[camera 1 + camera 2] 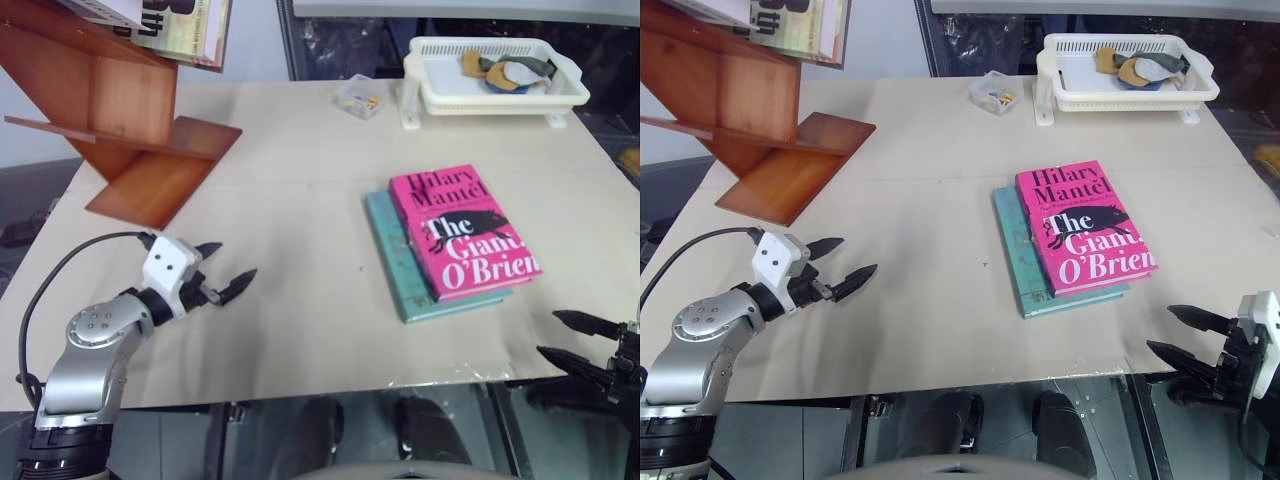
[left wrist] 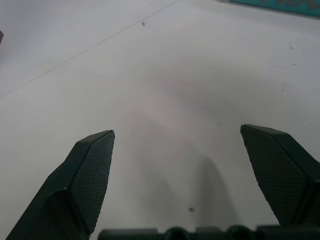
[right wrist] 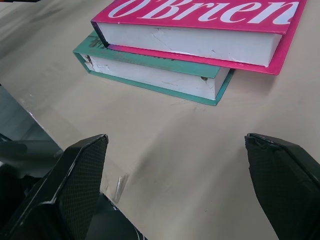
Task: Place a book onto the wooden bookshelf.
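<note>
Item: pink book (image 1: pixel 462 232), lay atop teal book (image 1: pixel 420 272) mid-table, unheld. My right gripper (image 1: pixel 1188 338) — fingers spread wide, empty, near table edge; left gripper (image 1: pixel 226 268) likewise. Best approach, I judged: pinch the pink cover alone — then the wooden bookshelf (image 1: pixel 130 130).

The beige table (image 1: pixel 300 300) is carrying the wooden bookshelf (image 1: pixel 130 130), a white basket tray (image 1: pixel 495 85), a small clear container (image 1: pixel 359 96) and a teal-blue book (image 1: pixel 400 265) ahead of the right gripper (image 1: pixel 1185 335).

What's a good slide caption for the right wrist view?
Open right gripper faces the pink book stacked on a teal book.
</note>
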You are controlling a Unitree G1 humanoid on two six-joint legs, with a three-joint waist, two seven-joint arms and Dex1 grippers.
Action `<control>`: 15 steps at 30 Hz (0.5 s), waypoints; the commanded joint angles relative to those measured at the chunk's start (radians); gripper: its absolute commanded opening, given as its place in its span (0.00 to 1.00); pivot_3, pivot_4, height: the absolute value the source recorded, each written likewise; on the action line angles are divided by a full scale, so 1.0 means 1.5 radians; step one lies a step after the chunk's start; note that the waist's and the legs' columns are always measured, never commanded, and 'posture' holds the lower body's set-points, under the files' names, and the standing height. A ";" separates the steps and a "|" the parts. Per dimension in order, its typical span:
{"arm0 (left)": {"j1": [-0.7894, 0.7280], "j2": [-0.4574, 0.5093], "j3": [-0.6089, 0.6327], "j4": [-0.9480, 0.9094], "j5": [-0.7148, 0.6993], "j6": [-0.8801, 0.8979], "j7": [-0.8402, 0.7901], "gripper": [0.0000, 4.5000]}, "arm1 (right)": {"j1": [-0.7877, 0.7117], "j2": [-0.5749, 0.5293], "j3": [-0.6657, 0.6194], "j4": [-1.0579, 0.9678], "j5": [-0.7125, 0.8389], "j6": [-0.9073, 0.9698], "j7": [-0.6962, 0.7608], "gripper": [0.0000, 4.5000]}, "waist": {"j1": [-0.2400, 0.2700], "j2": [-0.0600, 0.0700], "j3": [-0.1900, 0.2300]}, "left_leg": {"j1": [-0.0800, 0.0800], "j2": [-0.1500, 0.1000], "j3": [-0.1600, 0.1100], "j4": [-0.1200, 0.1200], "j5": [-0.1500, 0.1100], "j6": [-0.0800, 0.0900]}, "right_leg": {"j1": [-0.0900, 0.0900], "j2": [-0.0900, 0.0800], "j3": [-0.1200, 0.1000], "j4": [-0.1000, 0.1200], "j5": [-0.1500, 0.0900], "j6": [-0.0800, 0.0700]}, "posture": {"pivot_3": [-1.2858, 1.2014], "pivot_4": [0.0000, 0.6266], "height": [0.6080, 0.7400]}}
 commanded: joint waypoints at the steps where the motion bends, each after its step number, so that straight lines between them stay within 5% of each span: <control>1: -0.009 0.014 0.020 -0.015 -0.007 -0.001 -0.003 0.99 | 0.003 0.001 -0.007 -0.012 0.006 -0.002 -0.002 1.00 | 0.000 0.000 0.000 | 0.000 0.000 0.000 0.000 0.000 0.000 | 0.000 0.000 0.000 0.000 0.000 0.000 | 0.52 0.24 1.00; 15: -0.022 0.017 0.017 -0.003 -0.002 -0.003 -0.004 0.99 | 0.011 0.004 -0.009 -0.015 0.006 -0.004 -0.004 1.00 | 0.000 0.000 0.000 | 0.000 0.000 0.000 0.000 0.000 0.000 | 0.000 0.000 0.000 0.000 0.000 0.000 | 0.52 0.24 1.00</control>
